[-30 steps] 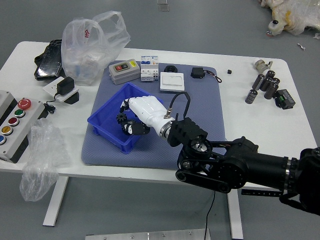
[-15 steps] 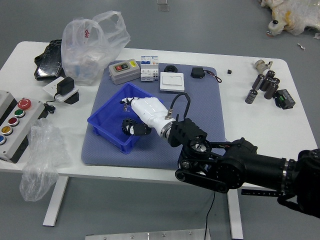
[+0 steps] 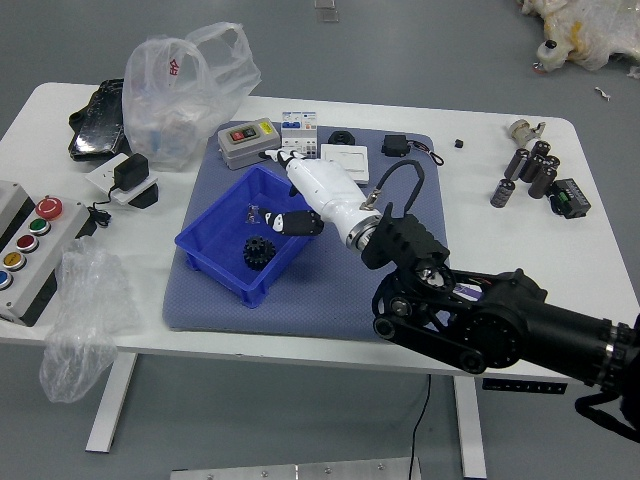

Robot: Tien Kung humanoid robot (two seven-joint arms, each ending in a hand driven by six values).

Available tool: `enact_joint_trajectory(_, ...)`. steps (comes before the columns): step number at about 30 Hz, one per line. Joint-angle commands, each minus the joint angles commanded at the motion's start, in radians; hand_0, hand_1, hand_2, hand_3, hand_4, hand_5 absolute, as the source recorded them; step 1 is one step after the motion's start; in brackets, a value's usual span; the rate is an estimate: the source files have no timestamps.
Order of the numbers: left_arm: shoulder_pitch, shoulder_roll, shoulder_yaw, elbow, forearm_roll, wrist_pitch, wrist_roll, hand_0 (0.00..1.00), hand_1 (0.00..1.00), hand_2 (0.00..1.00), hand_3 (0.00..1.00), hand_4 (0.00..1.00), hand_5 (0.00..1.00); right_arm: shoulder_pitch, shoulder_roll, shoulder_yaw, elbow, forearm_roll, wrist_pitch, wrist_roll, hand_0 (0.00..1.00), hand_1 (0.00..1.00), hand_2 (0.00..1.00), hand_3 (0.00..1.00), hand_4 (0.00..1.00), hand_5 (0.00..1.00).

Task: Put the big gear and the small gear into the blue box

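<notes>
My right hand (image 3: 262, 185) reaches in from the right over the upper right part of the blue box (image 3: 210, 262), its fingers spread and holding nothing. Inside the box, toward its near right part, lies a black toothed gear (image 3: 259, 252). A small metallic part (image 3: 253, 214) is just above it in the box, close to my thumb; whether it is a gear I cannot tell. Behind the box, at the mat's far edge, sits a dark round piece (image 3: 342, 137) that may be another gear. My left hand is out of view.
The box stands on a grey-blue mat (image 3: 350, 310). Behind it are a grey case (image 3: 248, 143), a white module (image 3: 299, 135) and a white square box (image 3: 345, 163). Plastic bags (image 3: 180, 100) and a button panel (image 3: 32, 245) are at left, dark cylinders (image 3: 540, 170) at right.
My right hand has moved up and to the right, away from the black gear, which now shows fully in the box. Its fingers have come off the gear.
</notes>
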State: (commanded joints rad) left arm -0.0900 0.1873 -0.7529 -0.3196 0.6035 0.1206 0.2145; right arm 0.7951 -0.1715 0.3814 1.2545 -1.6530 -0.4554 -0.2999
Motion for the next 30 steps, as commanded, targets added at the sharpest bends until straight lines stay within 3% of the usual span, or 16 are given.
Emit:
enact_joint_trajectory(2, 0.002, 0.000, 0.002, 0.001, -0.006, 0.001, -0.003, 0.610, 0.563, 0.557, 0.660, 0.746, 0.429, -0.047, -0.034, 0.055, 0.029, 0.045, -0.025, 0.047, 0.359, 0.588, 0.853, 0.865, 0.695, 0.311)
enact_joint_trajectory(3, 0.003, 0.000, 0.002, 0.001, -0.007, 0.002, -0.003, 0.610, 0.562, 0.557, 0.659, 0.747, 0.430, -0.071, -0.046, 0.083, 0.035, 0.066, -0.034, 0.071, 0.419, 0.620, 0.783, 0.816, 0.701, 0.315)
enact_joint_trajectory(8, 0.008, -0.001, -0.004, 0.001, -0.004, 0.003, 0.001, 0.610, 0.562, 0.557, 0.659, 0.747, 0.430, -0.183, -0.070, 0.207, 0.046, 0.165, -0.051, 0.189, 0.419, 0.620, 0.783, 0.816, 0.701, 0.315)
enact_joint_trajectory(9, 0.008, -0.001, -0.003, 0.001, -0.006, 0.004, 0.000, 0.609, 0.563, 0.556, 0.658, 0.747, 0.429, -0.202, -0.072, 0.226, 0.047, 0.181, -0.052, 0.209, 0.726, 0.761, 0.800, 0.809, 0.725, 0.328)
enact_joint_trajectory(14, 0.012, 0.000, 0.003, 0.002, -0.019, 0.005, -0.006, 0.609, 0.563, 0.556, 0.658, 0.747, 0.429, -0.270, -0.069, 0.267, 0.044, 0.297, -0.050, 0.321, 0.726, 0.761, 0.800, 0.809, 0.725, 0.328)
enact_joint_trajectory(15, 0.012, 0.000, 0.004, 0.002, -0.022, 0.006, -0.007, 0.609, 0.563, 0.556, 0.657, 0.746, 0.425, -0.275, -0.067, 0.266, 0.042, 0.320, -0.049, 0.342, 0.807, 0.825, 0.868, 0.837, 0.746, 0.319)
enact_joint_trajectory(23, 0.010, 0.008, 0.016, 0.005, -0.043, 0.009, -0.017, 0.610, 0.563, 0.555, 0.657, 0.743, 0.421, -0.335, -0.077, 0.306, 0.057, 0.549, -0.022, 0.529, 0.834, 0.841, 0.880, 0.844, 0.781, 0.319)
enact_joint_trajectory(30, 0.011, 0.023, 0.082, 0.025, -0.152, 0.015, -0.081, 0.613, 0.569, 0.555, 0.655, 0.739, 0.416, -0.425, -0.106, 0.354, 0.055, 0.619, -0.013, 0.562, 0.805, 0.832, 0.864, 0.834, 0.764, 0.320)
